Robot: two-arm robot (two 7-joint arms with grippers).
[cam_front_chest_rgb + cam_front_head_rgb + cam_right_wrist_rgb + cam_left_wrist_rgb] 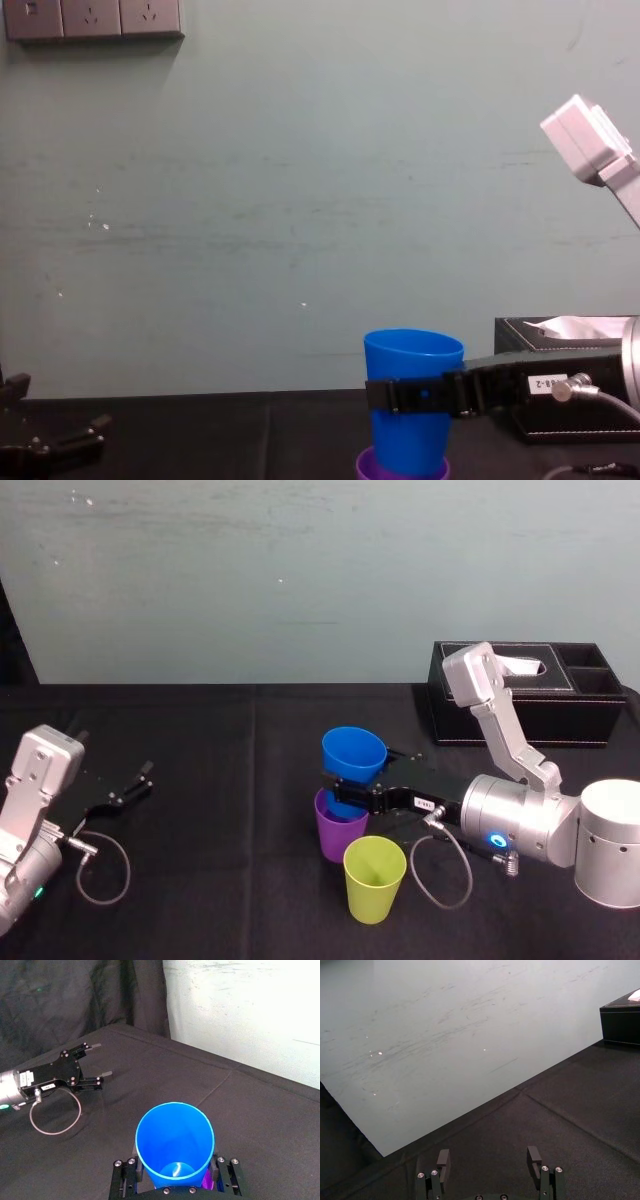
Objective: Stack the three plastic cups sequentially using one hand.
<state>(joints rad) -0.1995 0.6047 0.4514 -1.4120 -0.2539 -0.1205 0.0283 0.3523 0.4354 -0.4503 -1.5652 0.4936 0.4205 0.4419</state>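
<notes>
My right gripper (345, 790) is shut on the blue cup (353, 754), with one finger on each side of its body (175, 1142). This cup stands upright over the purple cup (338, 830), and its base dips into the purple rim (400, 468). The yellow-green cup (375, 878) stands alone on the black cloth, just in front and to the right of the purple one. At the far left my left gripper (125, 790) hangs above the table, its fingers (443, 1159) open and holding nothing.
A black tissue box (520, 695) stands at the back right, behind my right arm. A loose cable loop (100, 865) lies by the left arm, and another (440, 865) by the right wrist. A pale wall (300, 200) closes off the back of the table.
</notes>
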